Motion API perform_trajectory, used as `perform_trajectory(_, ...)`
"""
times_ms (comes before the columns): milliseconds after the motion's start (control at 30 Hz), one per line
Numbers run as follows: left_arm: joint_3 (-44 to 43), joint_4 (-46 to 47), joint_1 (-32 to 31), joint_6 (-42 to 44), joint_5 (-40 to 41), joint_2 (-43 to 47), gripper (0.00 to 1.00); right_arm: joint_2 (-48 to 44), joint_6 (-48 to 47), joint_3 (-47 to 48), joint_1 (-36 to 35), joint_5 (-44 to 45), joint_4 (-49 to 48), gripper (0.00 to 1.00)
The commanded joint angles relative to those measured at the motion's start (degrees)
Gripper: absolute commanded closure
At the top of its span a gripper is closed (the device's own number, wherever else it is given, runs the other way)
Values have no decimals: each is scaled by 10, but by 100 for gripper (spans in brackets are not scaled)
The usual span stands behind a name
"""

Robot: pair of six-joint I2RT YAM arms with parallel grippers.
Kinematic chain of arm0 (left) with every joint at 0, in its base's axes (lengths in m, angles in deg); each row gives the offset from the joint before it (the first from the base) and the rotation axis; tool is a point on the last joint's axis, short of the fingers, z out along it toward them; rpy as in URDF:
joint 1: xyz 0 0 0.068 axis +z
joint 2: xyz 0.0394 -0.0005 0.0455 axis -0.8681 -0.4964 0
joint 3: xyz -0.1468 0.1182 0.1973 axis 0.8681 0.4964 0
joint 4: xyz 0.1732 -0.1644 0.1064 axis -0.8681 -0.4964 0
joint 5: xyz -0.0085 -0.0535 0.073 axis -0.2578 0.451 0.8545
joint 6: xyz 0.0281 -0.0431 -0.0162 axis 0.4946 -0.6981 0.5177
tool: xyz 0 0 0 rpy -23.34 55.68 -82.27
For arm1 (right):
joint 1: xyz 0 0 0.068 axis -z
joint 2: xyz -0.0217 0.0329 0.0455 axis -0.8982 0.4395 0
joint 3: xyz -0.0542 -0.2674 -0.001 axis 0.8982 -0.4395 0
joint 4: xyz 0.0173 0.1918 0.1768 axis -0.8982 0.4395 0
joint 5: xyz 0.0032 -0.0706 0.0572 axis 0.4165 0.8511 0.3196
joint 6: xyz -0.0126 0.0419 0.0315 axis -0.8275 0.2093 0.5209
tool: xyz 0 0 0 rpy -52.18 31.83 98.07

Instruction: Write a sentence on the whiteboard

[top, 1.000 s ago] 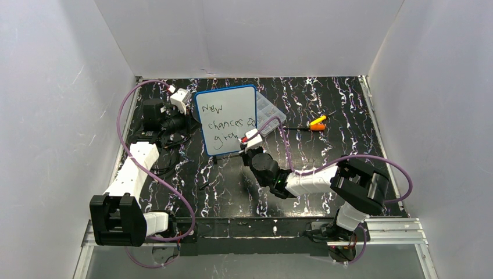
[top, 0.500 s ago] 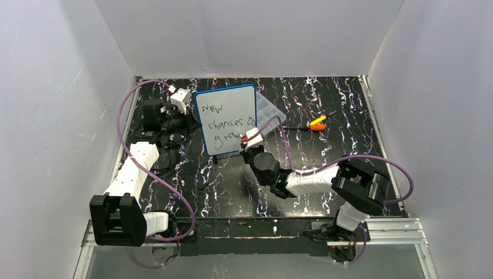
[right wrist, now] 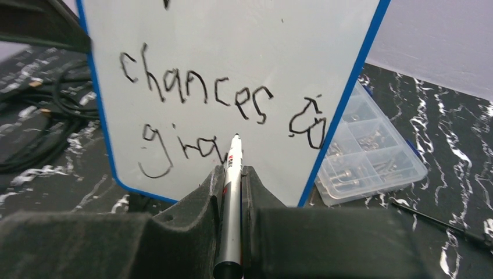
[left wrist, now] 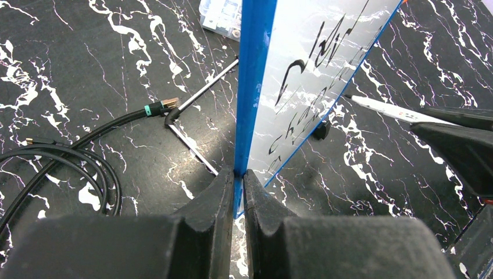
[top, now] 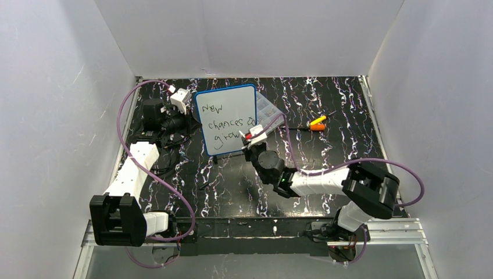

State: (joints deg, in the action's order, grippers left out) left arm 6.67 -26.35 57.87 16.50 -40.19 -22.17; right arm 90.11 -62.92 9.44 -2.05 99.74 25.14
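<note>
Mostly done: sentence (right wrist: 192, 93) has two lines, third part-written; left gripper (left wrist: 239, 180) clamps whiteboard (top: 225, 119) edge, right gripper (right wrist: 231, 172) grips marker (right wrist: 234, 152), tip just off board.

Setting: robotics laboratory test cell.
Enclosure: plain white panels (top: 250, 35) stand at 9, 12 and 3 o'clock around the work surface.
Work surface: black table (top: 337, 104) with white marbling.
Mounting: an aluminium rail (top: 395, 229) at 6 o'clock carries the bases of the left arm (top: 136, 165) and the right arm (top: 320, 181).
Cabling: purple cables (top: 121, 116) loop from both arms; loose black cables (left wrist: 58, 151) lie on the table at 9 o'clock.
Parts storage: a clear compartment box (right wrist: 372, 157) of small hardware sits toward 12 o'clock.
</note>
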Motion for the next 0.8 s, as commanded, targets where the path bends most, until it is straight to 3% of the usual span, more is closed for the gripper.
perform_trajectory(0,5,11,-2,0,-18,10,100,-55,47,-5,2,-42,19,99)
perform_trajectory(267,6,11,-2,-1,-17,13,100,-43,72,-22,2,-9,58,99)
perform_trajectory(767,6,11,-2,0,-17,14,100,4,59,6,6,18,40,99)
